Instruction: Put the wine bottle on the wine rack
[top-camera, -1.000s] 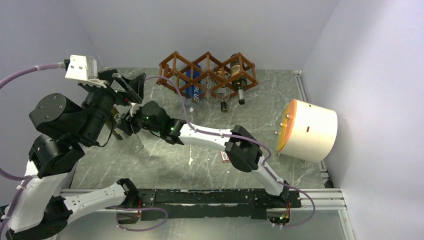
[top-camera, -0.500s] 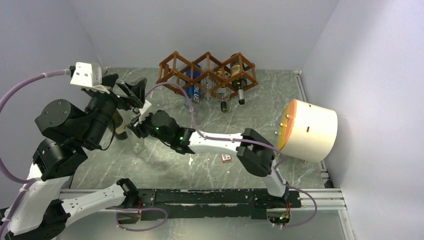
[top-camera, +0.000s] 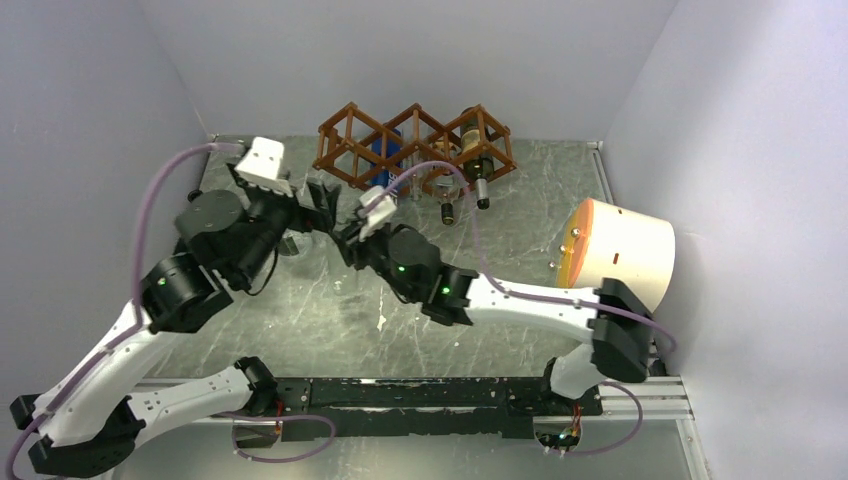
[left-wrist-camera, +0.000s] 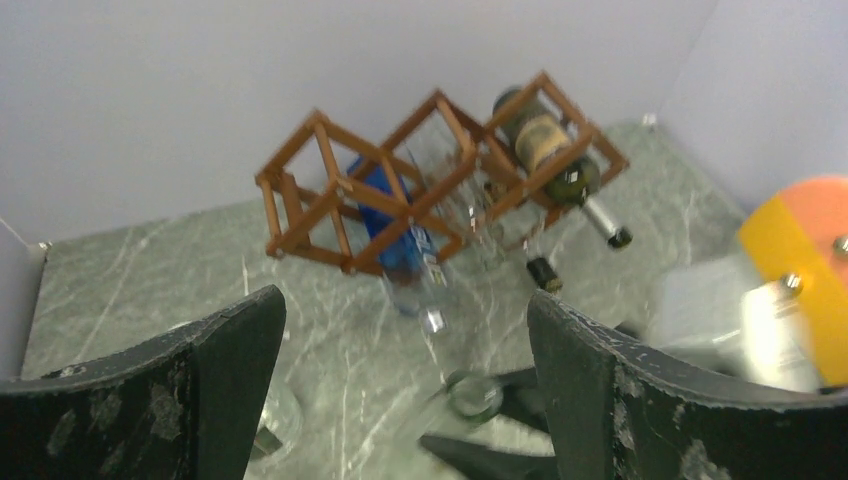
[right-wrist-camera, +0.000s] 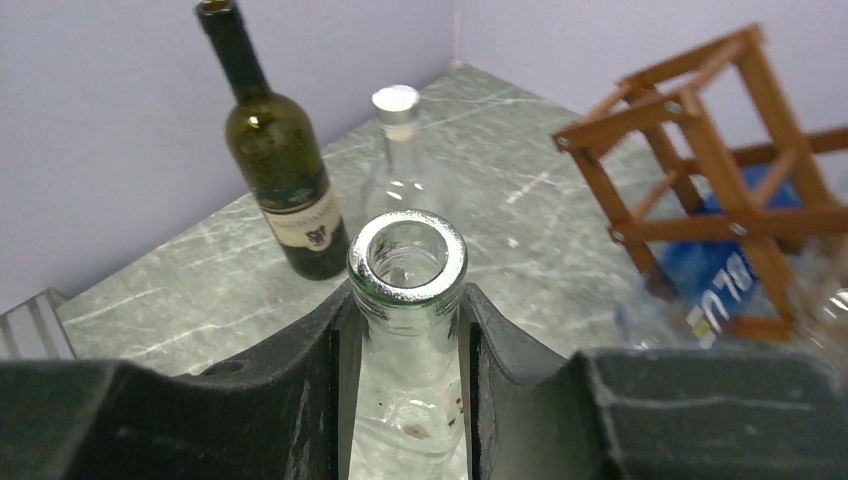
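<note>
Right gripper (right-wrist-camera: 408, 320) clamped on the neck of the clear bottle (right-wrist-camera: 405, 395), bottle not in the rack (right-wrist-camera: 700, 140)
Fingers pinch just under the open mouth. Rack sits ahead and to the right of this gripper, apart from the held bottle; a blue bottle (left-wrist-camera: 400, 240) and a dark bottle (left-wrist-camera: 545, 150) already lie in its cells. Green bottle (right-wrist-camera: 290, 190) and capped clear bottle (right-wrist-camera: 397, 150) stand ahead-left. Left gripper (left-wrist-camera: 403, 300) is spread wide with nothing between its fingers, rack straight ahead of it
</note>
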